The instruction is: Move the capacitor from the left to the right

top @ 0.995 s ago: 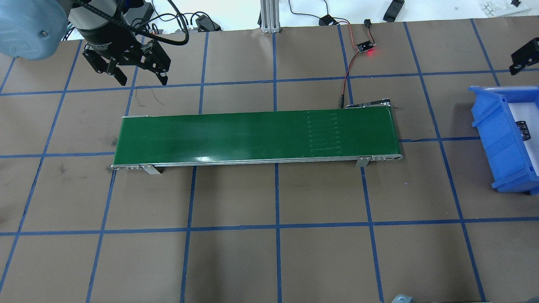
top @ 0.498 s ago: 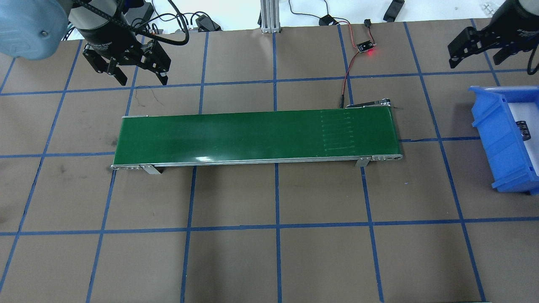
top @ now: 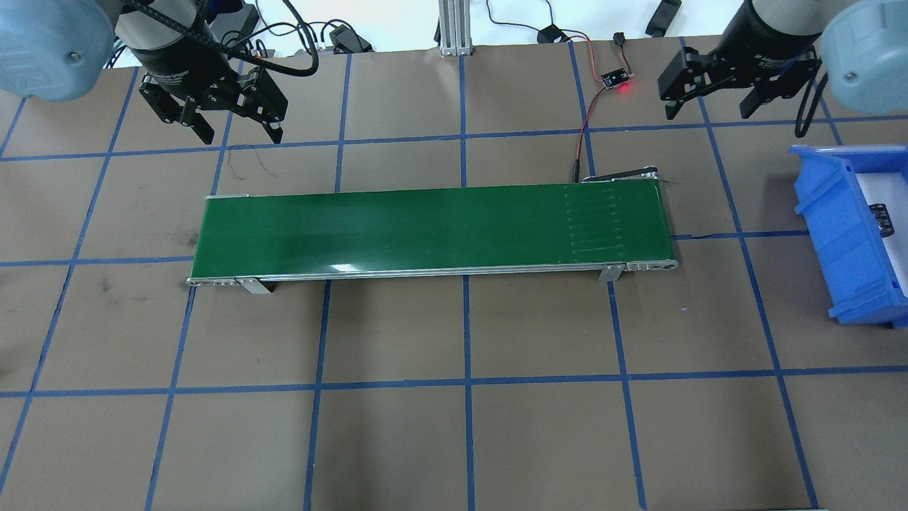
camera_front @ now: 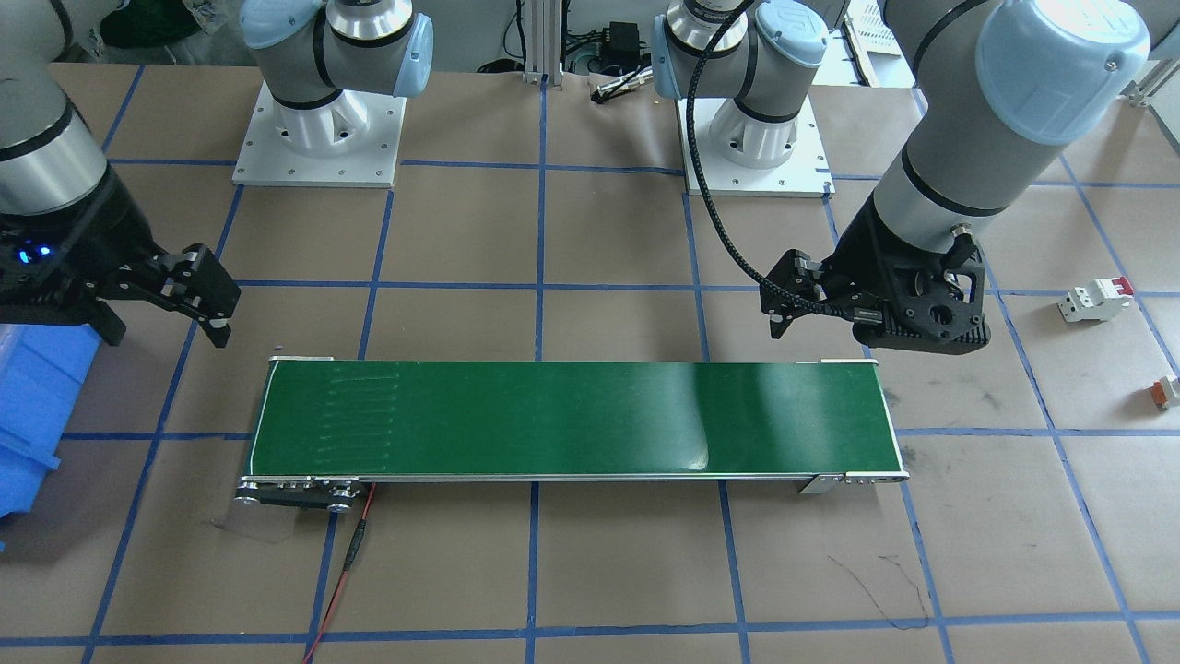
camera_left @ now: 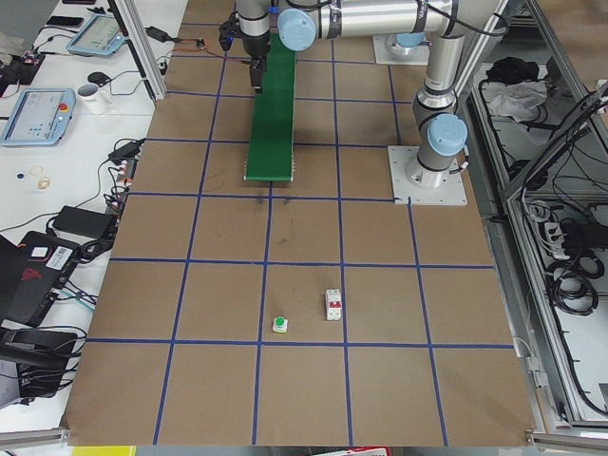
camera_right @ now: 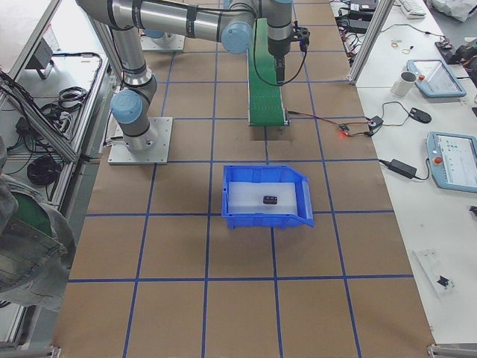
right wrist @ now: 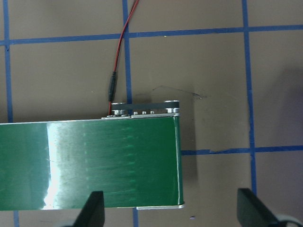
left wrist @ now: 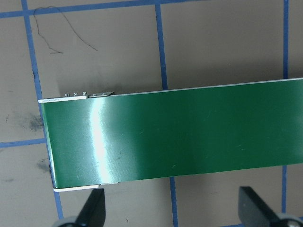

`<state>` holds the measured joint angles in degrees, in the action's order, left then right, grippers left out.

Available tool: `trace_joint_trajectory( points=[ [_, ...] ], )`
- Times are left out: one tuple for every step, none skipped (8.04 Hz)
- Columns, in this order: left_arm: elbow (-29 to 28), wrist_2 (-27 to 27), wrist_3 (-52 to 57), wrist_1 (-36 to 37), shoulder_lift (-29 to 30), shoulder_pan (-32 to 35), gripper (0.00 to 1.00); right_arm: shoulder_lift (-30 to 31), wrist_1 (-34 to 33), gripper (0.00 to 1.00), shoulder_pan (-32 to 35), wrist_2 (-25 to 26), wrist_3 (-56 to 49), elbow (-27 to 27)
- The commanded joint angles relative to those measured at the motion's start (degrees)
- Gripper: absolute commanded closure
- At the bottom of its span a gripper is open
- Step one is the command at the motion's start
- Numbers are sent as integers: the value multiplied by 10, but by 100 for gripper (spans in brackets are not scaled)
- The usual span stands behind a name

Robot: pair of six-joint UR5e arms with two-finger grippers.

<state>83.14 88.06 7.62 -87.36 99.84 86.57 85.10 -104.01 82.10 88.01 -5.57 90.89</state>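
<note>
The capacitor [top: 882, 218] is a small black part lying on the white floor of the blue bin [top: 826, 213] at the table's right edge; it also shows in the exterior right view [camera_right: 270, 199]. My left gripper [top: 241, 136] is open and empty, hovering behind the left end of the green conveyor belt [top: 425, 231]. Its wrist view [left wrist: 173, 210] looks down on that belt end. My right gripper [top: 709, 110] is open and empty, hovering behind the belt's right end, left of the bin. Its wrist view [right wrist: 173, 210] shows the belt's right end.
A small sensor board with a red light [top: 616, 79] and its red wire lie behind the belt's right end. A white block with a red switch [camera_front: 1094, 298] and a tiny orange-and-white part [camera_front: 1169, 391] lie on the table at my far left.
My right gripper has moved in from the right edge to behind the belt's right end. The seam marks on the belt have shifted to the right. The left arm has not moved.
</note>
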Motion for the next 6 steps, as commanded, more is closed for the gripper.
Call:
trace_joint_trajectory(
  points=[
    [0, 0, 0, 0, 0, -1, 0, 0, 1, 0, 65, 0, 55, 1],
    [0, 0, 0, 0, 0, -1, 0, 0, 1, 0, 81, 0, 94, 1],
    [0, 0, 0, 0, 0, 0, 0, 0, 1, 0, 81, 0, 94, 1],
    [0, 0, 0, 0, 0, 0, 0, -1, 0, 0, 81, 1, 89, 1],
    [0, 0, 0, 0, 0, 0, 0, -4, 0, 0, 81, 1, 90, 1],
    [0, 0, 0, 0, 0, -1, 0, -5, 0, 0, 81, 1, 91, 1]
  ],
)
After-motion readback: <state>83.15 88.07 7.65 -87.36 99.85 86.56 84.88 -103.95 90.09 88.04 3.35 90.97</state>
